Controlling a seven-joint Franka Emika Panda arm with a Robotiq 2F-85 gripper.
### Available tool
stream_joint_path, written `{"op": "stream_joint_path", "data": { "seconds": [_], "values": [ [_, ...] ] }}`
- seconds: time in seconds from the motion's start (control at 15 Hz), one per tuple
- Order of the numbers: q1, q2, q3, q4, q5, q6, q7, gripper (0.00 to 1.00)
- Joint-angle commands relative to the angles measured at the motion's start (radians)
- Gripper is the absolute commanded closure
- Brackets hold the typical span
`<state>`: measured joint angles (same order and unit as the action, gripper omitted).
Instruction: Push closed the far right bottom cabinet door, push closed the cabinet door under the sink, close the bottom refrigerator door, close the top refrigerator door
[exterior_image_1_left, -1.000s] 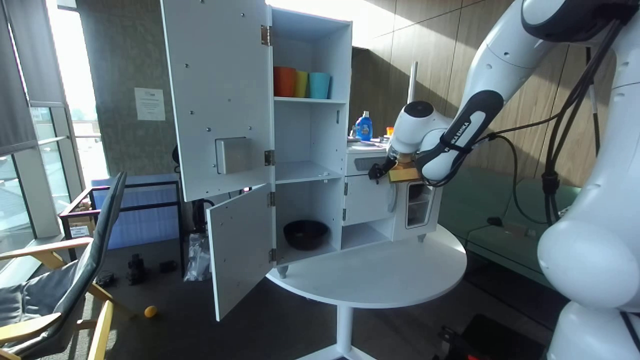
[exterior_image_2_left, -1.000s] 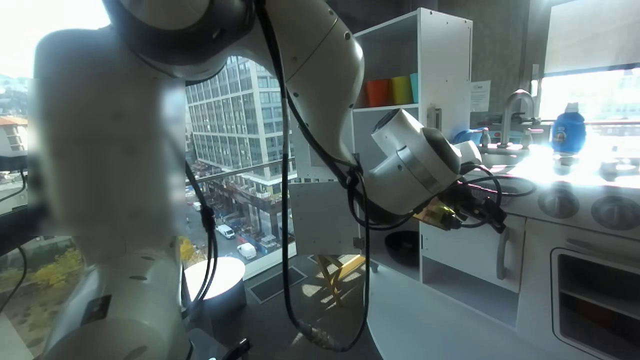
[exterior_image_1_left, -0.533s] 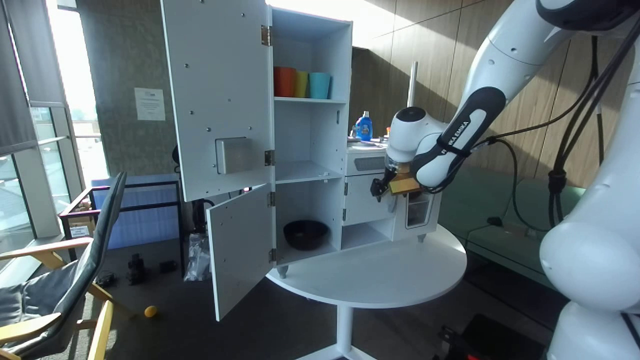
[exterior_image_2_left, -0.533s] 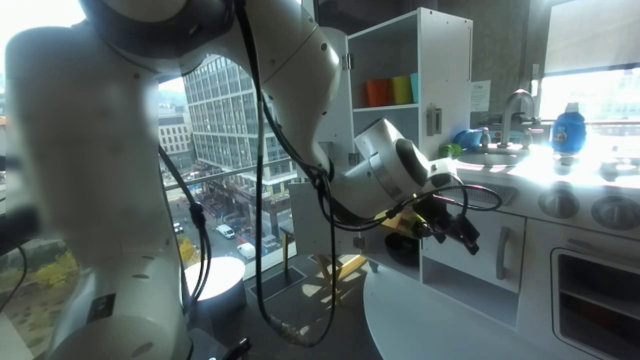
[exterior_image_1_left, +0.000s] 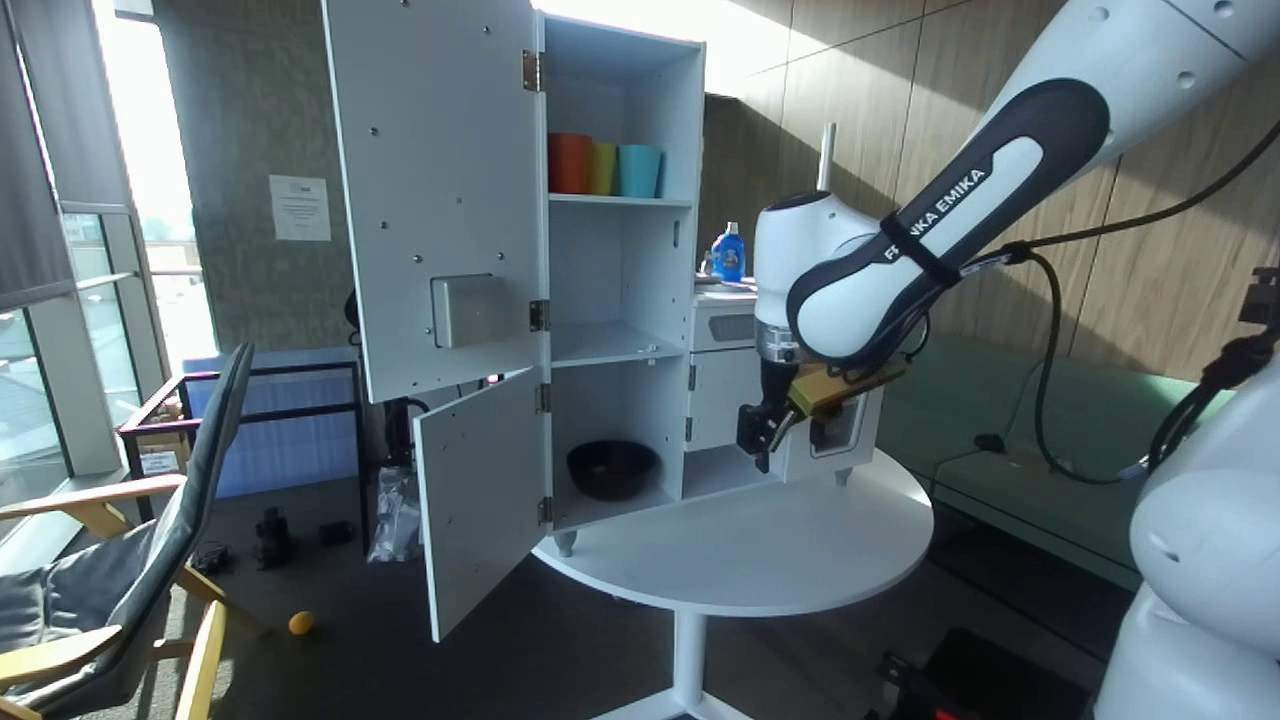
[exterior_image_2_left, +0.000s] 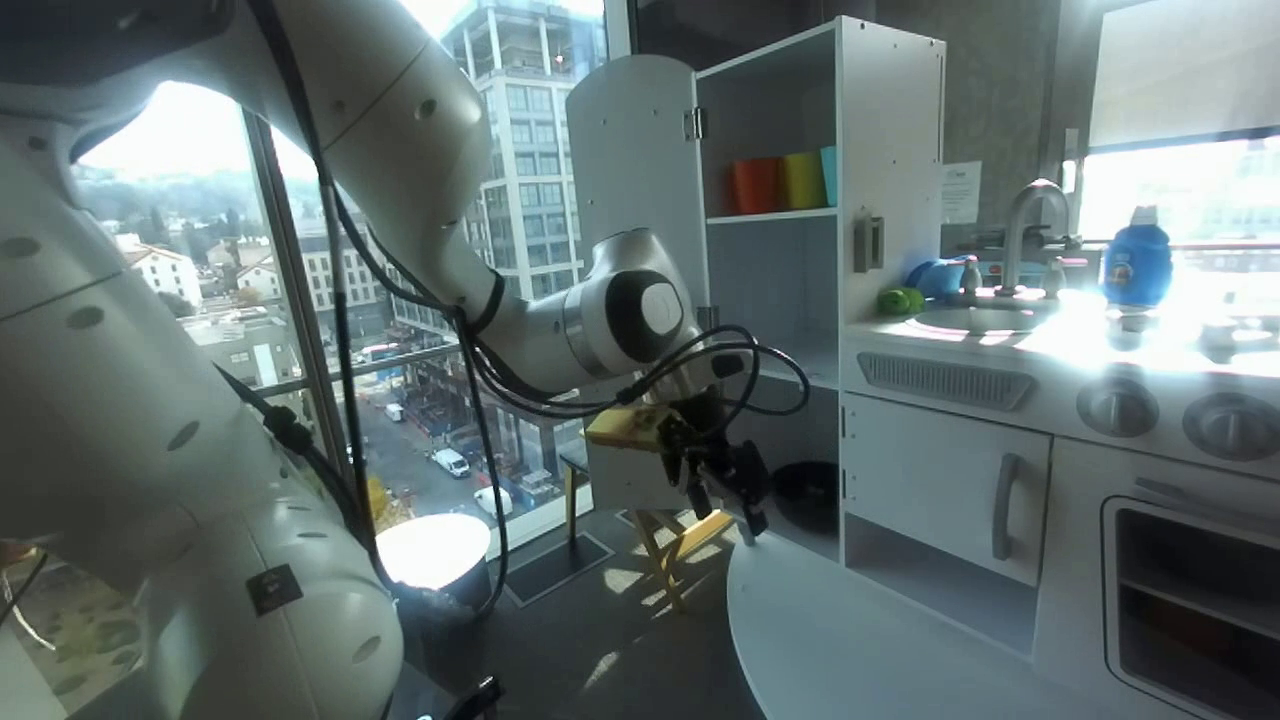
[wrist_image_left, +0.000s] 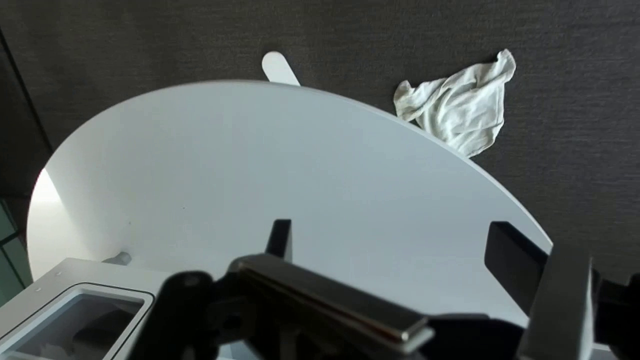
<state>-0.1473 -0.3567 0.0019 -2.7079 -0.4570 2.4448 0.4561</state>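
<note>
Gripper (wrist_image_left: 392, 245): fingers (wrist_image_left: 515, 265) spread well apart in the wrist view, round white table (wrist_image_left: 280, 160) showing through the gap. Along the bottom of that frame, a blurred dark mass, parts hard to sort. In an exterior view the fingers (exterior_image_1_left: 757, 430) overlap right of centre and the gap reads poorly. Arm (exterior_image_2_left: 410, 150) runs out of frame in both exterior views.

Top refrigerator door (exterior_image_1_left: 440, 200): wide open, upper left, its top edge lost above the frame. Bottom refrigerator door (exterior_image_1_left: 482, 505): also open, left of centre below it, full outline visible; in an exterior view it is largely covered by the gripper and a yellowish block (exterior_image_2_left: 628, 427) at the wrist (exterior_image_2_left: 640, 310).

Cabinet door under the sink (exterior_image_2_left: 945, 482): flush, right of centre, handle (exterior_image_2_left: 1003, 505) clear; in an exterior view its right side goes behind the wrist (exterior_image_1_left: 776, 342).

Far right bottom cabinet door (exterior_image_2_left: 1165, 600): looks flush, sliced by the right edge of the frame; dark inside, contents unreadable. Wrist view gives only a piece of it, lower left.

Lowest refrigerator compartment (exterior_image_1_left: 600, 400) holds a dark bowl (exterior_image_1_left: 612, 472). Upper shelf (exterior_image_1_left: 622, 201): orange cup (exterior_image_1_left: 569, 164), yellow cup (exterior_image_1_left: 602, 168), blue cup (exterior_image_1_left: 639, 171); yellow partly masked.

White cloth (wrist_image_left: 465, 107) on the floor (wrist_image_left: 575, 150), upper right, one side hidden by the table rim. Blue bottle (exterior_image_2_left: 1137, 258), upper right: glare washes out its foot. Green object (exterior_image_2_left: 900, 300) near the faucet (exterior_image_2_left: 1013, 235): too small to name.
</note>
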Motion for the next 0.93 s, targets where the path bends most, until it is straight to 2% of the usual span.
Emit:
{"op": "stream_joint_path", "data": {
  "seconds": [0.0, 0.2, 0.4, 0.67, 0.87],
  "values": [
    [0.081, -0.152, 0.118, -0.006, 0.137, -0.176, 0.044, 0.0],
    [0.142, -0.153, 0.207, 0.062, 0.257, -0.251, 0.122, 0.0],
    [0.2, -0.116, 0.243, 0.122, 0.4, -0.245, 0.185, 0.0],
    [0.247, -0.059, 0.275, 0.185, 0.545, -0.148, 0.255, 0.0],
    [0.239, 0.027, 0.298, 0.259, 0.566, -0.074, 0.324, 0.0]
  ]
}}
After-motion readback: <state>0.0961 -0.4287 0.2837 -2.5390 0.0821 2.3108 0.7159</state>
